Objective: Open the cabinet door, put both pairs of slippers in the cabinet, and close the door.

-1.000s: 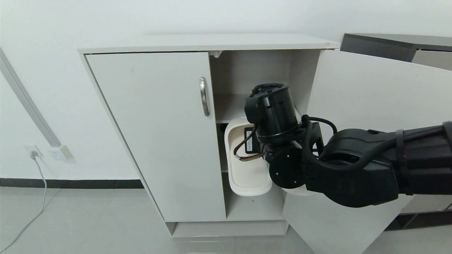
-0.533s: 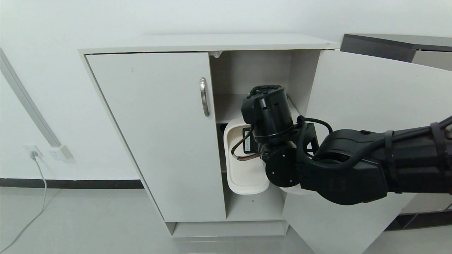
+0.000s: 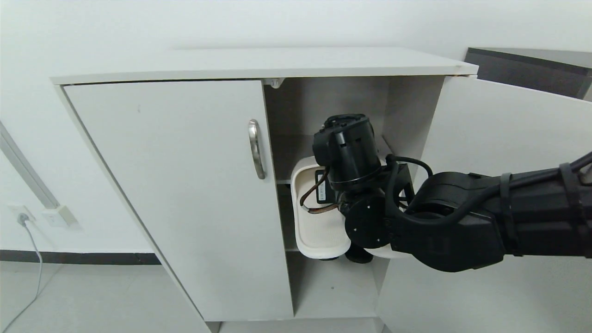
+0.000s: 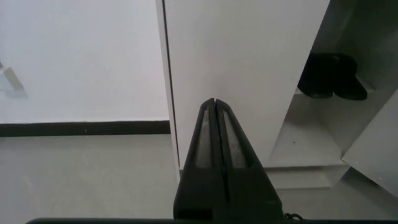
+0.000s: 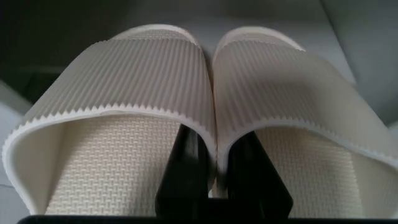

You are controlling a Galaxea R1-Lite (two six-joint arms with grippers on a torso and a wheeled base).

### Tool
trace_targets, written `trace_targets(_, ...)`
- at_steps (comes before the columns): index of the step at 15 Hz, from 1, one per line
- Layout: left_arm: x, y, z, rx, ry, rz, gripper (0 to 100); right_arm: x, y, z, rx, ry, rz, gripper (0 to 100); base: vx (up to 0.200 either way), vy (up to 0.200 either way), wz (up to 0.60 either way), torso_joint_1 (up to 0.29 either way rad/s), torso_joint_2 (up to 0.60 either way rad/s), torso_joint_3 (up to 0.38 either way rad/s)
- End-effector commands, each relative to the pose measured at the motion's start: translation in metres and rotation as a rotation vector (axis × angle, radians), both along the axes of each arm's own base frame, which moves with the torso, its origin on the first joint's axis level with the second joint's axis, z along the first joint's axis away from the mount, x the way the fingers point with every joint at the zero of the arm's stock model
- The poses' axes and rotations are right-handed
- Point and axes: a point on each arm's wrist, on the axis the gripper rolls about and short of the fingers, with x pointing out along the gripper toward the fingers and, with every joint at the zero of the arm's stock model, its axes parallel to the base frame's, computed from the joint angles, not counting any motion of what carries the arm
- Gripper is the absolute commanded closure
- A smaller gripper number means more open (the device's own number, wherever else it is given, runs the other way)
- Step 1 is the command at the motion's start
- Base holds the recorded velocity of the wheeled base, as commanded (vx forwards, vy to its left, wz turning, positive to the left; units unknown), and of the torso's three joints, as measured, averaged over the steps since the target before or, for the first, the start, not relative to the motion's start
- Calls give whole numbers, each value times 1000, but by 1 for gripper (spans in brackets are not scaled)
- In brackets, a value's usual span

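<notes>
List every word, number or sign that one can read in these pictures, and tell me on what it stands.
None can be read.
Black label on the wrist of the right arm, in front of the cream slippers: pale print, too small to read.
Cabinet, black slippers, wall sockets: no print visible.

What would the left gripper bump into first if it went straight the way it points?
Most likely the closed white cabinet door: the left gripper, jaws together, points at that flat panel, not at the open compartment beside it. How far off the door is cannot be told.
</notes>
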Motion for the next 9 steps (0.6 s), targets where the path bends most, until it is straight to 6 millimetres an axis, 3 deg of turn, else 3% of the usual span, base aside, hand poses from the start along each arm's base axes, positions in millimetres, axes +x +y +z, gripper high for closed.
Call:
trace_targets(1,0,0,0,0,2,0,100,0,-1,0,-2,1,-1,100,200,0,0,7,-2,-2)
trace_targets(2,0,0,0,0,0,0,100,0,-1,-1,-3,2,-1,100,200,0,0,-2,12,2)
trace_targets(6,0,0,0,-2,0,2,100,5,-2,-2,-12,2,-7,100,0,0,0,0,0,0)
trace_targets(9,0,0,0,0,0,2,100,22,-2,-6,1,-4,-32,100,0,0,0,0,0,0)
